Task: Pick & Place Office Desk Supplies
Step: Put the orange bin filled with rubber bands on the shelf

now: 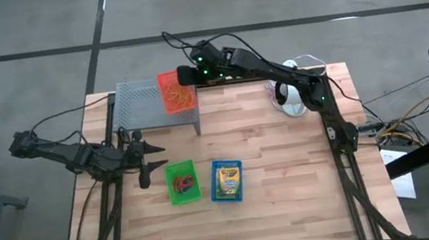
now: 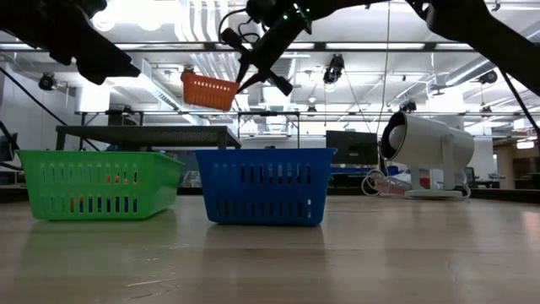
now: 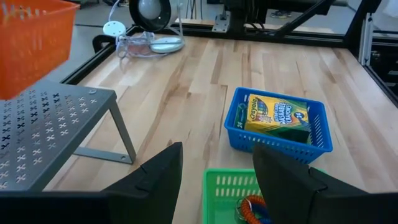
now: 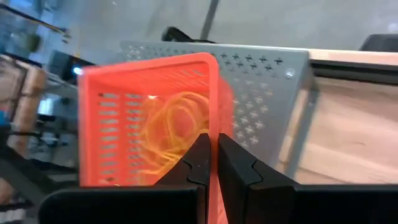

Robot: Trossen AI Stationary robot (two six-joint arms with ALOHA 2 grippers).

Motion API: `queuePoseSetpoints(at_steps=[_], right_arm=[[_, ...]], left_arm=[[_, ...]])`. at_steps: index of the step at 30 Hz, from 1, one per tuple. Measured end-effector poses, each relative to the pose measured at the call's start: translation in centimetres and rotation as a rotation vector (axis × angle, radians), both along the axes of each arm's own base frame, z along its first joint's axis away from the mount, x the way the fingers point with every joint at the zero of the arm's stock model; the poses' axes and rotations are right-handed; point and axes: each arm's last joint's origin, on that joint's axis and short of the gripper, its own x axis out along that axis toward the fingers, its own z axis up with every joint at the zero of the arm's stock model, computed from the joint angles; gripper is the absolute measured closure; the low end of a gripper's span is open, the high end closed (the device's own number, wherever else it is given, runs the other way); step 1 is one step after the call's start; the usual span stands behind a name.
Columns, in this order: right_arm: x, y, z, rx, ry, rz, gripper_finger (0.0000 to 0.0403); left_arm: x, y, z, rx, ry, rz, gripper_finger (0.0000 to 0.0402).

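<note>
Rubber bands (image 4: 166,134), thin and orange, lay inside the orange basket (image 1: 176,91) that our right tool (image 4: 211,163) had clamped by one wall, fingers pinched together on the rim. We held it lifted above the grey perforated rack (image 1: 147,105), likely to clear its edge. Our left tool (image 1: 152,162) waited with fingers apart, just beside the green basket (image 1: 180,181); the blue basket (image 1: 226,181) with its crayon box (image 3: 277,114) lay beyond.

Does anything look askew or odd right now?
Only the orange basket: the right gripper, shut on its rim, holds it tilted in the air above the grey rack, rubber bands inside. The green basket and blue basket sit upright.
</note>
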Motion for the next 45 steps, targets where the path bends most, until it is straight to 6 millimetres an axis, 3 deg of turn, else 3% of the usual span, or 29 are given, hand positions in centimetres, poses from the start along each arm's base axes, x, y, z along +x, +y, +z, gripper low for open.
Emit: queuePoseSetpoints(at_steps=[9,16,29,45], right_arm=[[-0.4,-1.0,-0.3,0.067,-0.031,-0.098,0.039],[-0.1,-0.7,-0.5,0.045,-0.016,-0.075,0.039],[1.2,-1.3,-3.5,0.06,0.03,-0.073,0.039],[1.2,-1.5,-3.5,0.08,0.015,-0.073,0.039]], left_arm=[[0.1,0.1,0.3,0.01,-0.039,0.05,0.0201],[0.1,0.1,0.4,0.008,-0.05,0.052,0.0201],[0.1,0.1,0.4,0.009,-0.046,0.052,0.0201],[0.0,0.2,0.2,0.03,-0.025,0.07,0.0201]])
